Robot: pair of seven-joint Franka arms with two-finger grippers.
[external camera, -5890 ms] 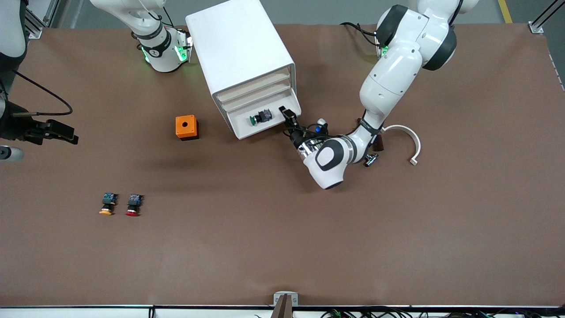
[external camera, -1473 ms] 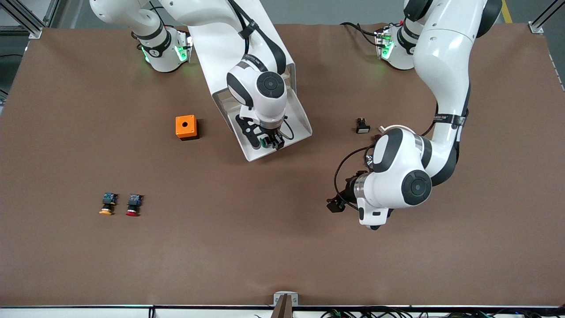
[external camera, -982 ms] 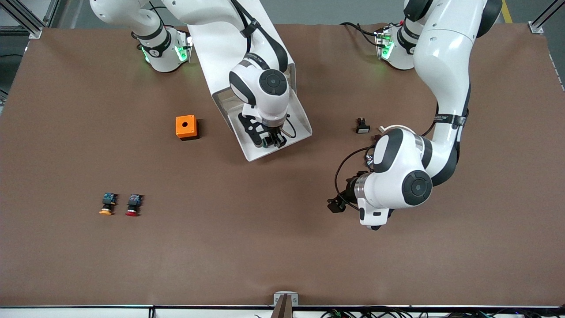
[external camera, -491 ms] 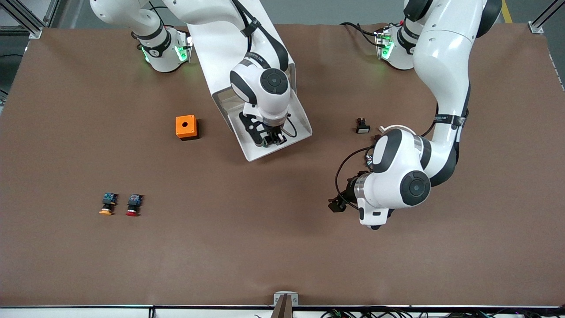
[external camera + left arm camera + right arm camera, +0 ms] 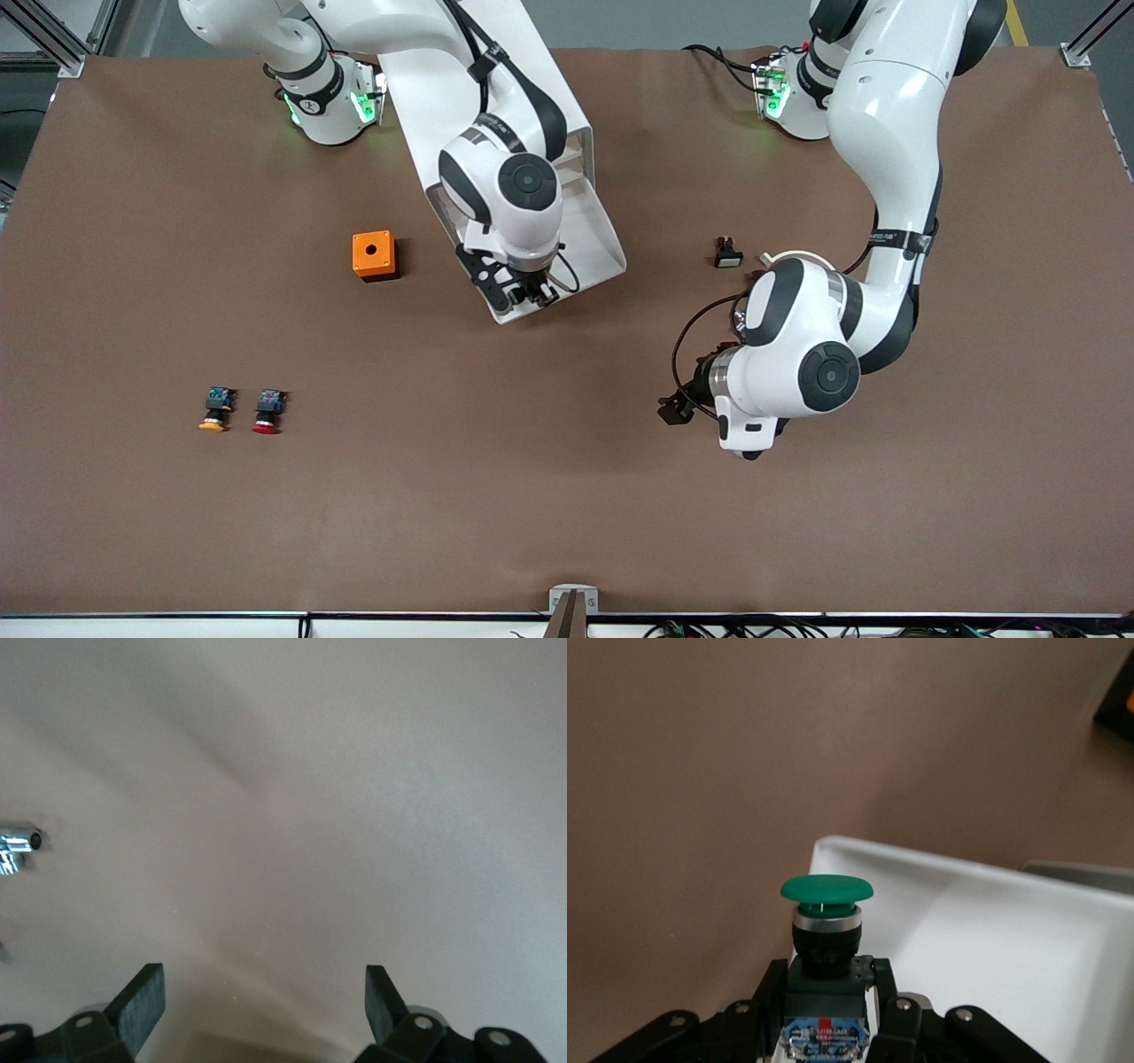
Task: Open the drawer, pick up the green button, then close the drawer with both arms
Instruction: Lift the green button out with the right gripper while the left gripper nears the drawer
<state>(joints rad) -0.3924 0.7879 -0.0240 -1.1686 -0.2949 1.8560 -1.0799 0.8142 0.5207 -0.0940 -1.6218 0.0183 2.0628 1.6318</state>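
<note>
The green-capped button (image 5: 827, 889) lies on its side between the fingers (image 5: 882, 985) of my right gripper (image 5: 824, 992), which is shut on its black body. That gripper (image 5: 524, 297) hangs over the front corner of the open drawer (image 5: 598, 244), the lowest one pulled out of the white cabinet (image 5: 532, 44). In the right wrist view the drawer (image 5: 992, 939) shows white and bare under the button. My left gripper (image 5: 675, 410) waits well above bare table toward the left arm's end, nearer the front camera than the drawer. Its fingers (image 5: 142, 1001) stand wide apart with nothing between them.
An orange box with a hole (image 5: 375, 255) sits beside the cabinet toward the right arm's end. An orange-capped button (image 5: 215, 410) and a red-capped button (image 5: 267, 411) lie nearer the front camera. A small black part (image 5: 727, 252) lies by the left arm's wrist.
My right gripper has shut on the button and shifted with it toward the drawer's front corner at the right arm's end. The left arm has moved away from the drawer and its gripper has opened.
</note>
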